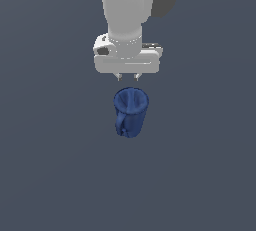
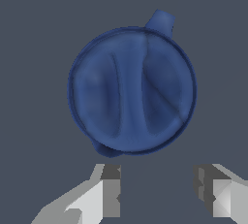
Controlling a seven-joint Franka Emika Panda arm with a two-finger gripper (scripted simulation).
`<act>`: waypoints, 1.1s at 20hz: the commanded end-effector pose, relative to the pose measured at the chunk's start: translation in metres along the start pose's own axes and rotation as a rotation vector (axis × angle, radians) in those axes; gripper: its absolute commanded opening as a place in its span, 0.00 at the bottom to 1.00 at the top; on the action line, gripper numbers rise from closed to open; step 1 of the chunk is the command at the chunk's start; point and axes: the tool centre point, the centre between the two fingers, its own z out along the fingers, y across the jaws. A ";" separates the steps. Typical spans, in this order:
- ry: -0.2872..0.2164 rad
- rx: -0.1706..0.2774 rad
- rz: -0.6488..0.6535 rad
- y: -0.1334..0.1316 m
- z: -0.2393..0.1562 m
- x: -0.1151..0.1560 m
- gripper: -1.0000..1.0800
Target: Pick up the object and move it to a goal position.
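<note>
The object is a large dark blue lidded pitcher standing upright on the grey floor, with its loop handle toward the exterior view's left. My gripper (image 1: 128,77) hangs just above and behind its rim, apart from it. In the wrist view I look straight down onto the lid of the pitcher, whose handle (image 2: 161,22) sticks out on one side. My gripper (image 2: 157,194) is open with nothing between its two fingers (image 2: 110,191), and the pitcher lies just below and beyond the fingertips rather than between them.
A plain dark grey floor (image 1: 50,175) surrounds the pitcher on all sides. The white arm (image 1: 130,10) rises out of the exterior view's top. No goal marker shows.
</note>
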 end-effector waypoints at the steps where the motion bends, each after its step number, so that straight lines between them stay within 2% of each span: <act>1: -0.011 0.007 0.033 0.001 0.000 0.010 0.62; 22: -0.141 0.069 0.394 0.020 0.027 0.108 0.62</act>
